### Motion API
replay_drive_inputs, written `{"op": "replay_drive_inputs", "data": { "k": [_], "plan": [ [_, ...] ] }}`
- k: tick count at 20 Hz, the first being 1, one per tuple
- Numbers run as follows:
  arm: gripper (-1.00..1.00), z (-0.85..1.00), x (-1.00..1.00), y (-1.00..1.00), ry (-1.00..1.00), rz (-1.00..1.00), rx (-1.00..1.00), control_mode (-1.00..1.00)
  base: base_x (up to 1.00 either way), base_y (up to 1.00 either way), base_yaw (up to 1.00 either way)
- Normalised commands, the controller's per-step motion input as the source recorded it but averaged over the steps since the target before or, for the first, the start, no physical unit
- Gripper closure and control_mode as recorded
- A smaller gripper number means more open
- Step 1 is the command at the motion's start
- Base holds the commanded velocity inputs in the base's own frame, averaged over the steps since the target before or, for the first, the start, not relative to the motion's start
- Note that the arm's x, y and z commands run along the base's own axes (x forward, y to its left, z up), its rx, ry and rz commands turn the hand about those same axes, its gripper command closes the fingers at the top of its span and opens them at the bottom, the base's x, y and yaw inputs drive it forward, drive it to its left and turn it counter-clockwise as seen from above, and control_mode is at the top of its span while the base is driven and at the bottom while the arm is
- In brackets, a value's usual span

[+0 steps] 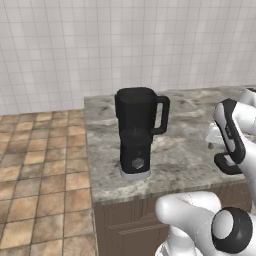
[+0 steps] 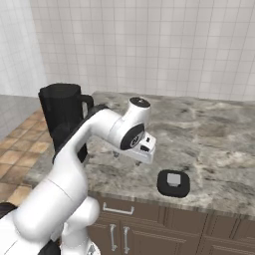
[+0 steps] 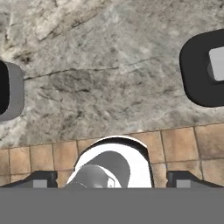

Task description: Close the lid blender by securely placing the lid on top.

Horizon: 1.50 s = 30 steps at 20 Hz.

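Observation:
The tall black blender (image 1: 135, 130) stands upright near the counter's left front corner, its jug top open and its loop handle pointing right. It also shows in the right base view (image 2: 62, 117) and, as a grey foot, at the left edge of the hand view (image 3: 9, 89). The lid (image 2: 173, 183), a flat black rounded piece with a grey centre knob, lies on the counter by the front edge, right of the blender (image 3: 203, 70). My gripper (image 2: 132, 158) hangs above the counter between blender and lid, pointing down. It is open and holds nothing (image 3: 113, 180).
The grey marble counter (image 1: 175, 160) ends at a front edge over brown cabinet doors (image 2: 149, 224). Tiled floor (image 1: 40, 165) lies to the left of it, and a white tiled wall (image 1: 125, 45) stands behind. My arm's elbow link (image 1: 230, 135) rises right of the blender.

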Motion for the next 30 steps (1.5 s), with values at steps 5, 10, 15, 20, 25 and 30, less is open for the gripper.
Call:
{"op": "replay_drive_inputs", "data": {
  "k": [5,10,15,20,25,30],
  "plan": [
    [-1.00,-0.31,0.51,-0.86,0.14,0.02,0.00,-1.00,0.00,0.00,0.00],
    [-1.00,-0.21,0.28,-0.74,0.13,0.02,0.00,-1.00,0.00,0.00,0.00],
    [-1.00,-0.32,0.27,-0.28,0.08,0.06,0.00,-1.00,0.00,0.00,0.00],
    [-1.00,-0.31,0.11,-0.11,-0.01,0.11,0.00,-1.00,0.00,0.00,0.00],
    [-1.00,-0.37,0.07,-0.35,0.00,0.13,0.00,-1.00,0.00,0.00,0.00],
    [-1.00,-0.40,0.12,-0.34,0.00,0.14,0.00,-1.00,0.00,0.00,0.00]
  ]
}}
